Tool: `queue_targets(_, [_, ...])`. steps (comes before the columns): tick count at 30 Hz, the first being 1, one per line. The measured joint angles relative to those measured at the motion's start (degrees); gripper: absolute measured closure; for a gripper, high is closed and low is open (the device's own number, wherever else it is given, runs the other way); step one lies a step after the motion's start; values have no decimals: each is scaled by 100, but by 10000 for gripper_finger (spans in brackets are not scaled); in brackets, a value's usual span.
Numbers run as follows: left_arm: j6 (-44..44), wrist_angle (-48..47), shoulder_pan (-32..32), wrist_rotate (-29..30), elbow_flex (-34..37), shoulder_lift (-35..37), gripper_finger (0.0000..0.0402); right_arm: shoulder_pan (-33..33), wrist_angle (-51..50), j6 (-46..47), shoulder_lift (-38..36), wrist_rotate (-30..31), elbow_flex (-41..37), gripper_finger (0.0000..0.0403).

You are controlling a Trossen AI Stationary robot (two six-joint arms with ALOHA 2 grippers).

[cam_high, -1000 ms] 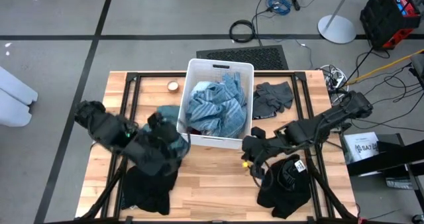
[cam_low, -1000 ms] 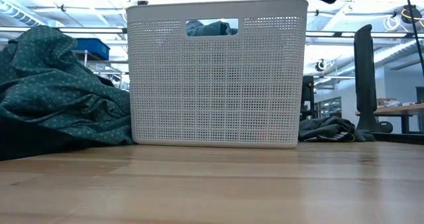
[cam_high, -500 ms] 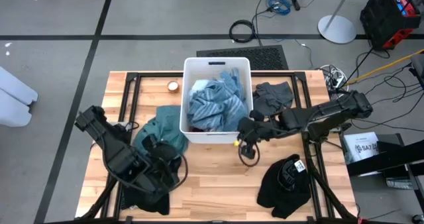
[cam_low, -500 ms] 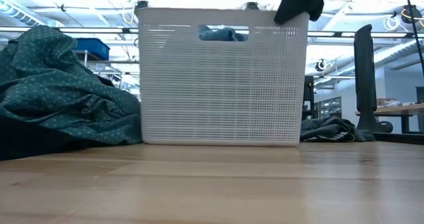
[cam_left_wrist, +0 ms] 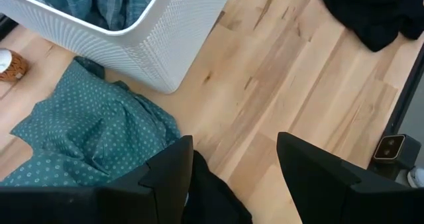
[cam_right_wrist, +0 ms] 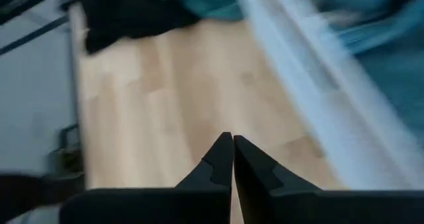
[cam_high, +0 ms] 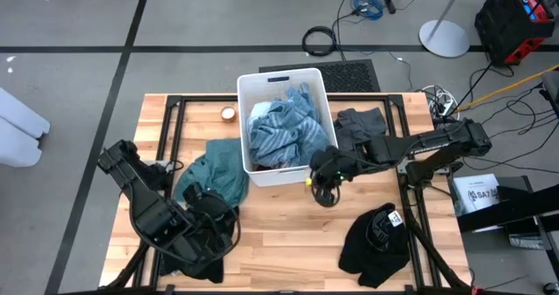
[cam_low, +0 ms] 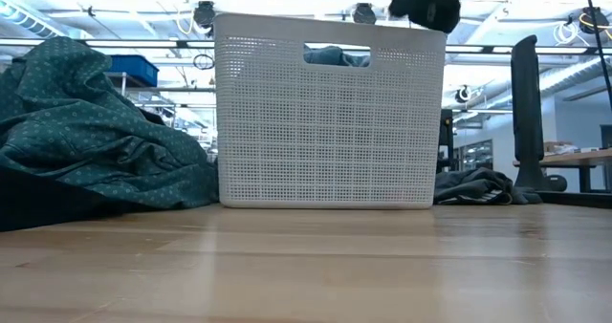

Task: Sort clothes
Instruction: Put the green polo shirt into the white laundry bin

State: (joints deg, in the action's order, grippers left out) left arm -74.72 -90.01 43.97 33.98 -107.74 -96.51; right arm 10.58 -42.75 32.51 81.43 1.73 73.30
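Resting: crumpled dotted teal garment (cam_high: 212,172) beside perforated bin (cam_high: 262,173).

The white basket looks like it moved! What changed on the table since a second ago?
The white bin slid toward the table's far edge and turned a little, with the shut right gripper swinging in against its near right corner. The left gripper pulled back off the teal shirt, open, to above the black clothes at the near left. The black pile at near right and the grey garment stayed put.
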Motion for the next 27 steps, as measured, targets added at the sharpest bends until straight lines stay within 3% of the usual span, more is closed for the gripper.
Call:
queue_targets(4, [2, 2, -65, 69, 69, 2, 173, 291, 246, 174, 0, -360, 4, 403])
queue_targets(7, [2, -3, -129, 71, 207, 2, 173, 447, 637, 194, 37, -246, 4, 403])
queue_targets(11, [2, 0, -217, 80, 275, 0, 173, 288, 1561, 151, 387, -228, 26, 403])
queue_targets(16, [4, 73, -228, 85, 275, 0, 173, 143, 1941, 82, 883, -309, 29, 403])
queue_targets(23, [2, 308, -223, 69, 275, 0, 173, -5, 2550, 258, 1403, 535, 256, 403])
queue_targets(27, [1, 433, -195, 29, 275, 0, 173, -91, 2554, 526, 1651, 689, 594, 403])
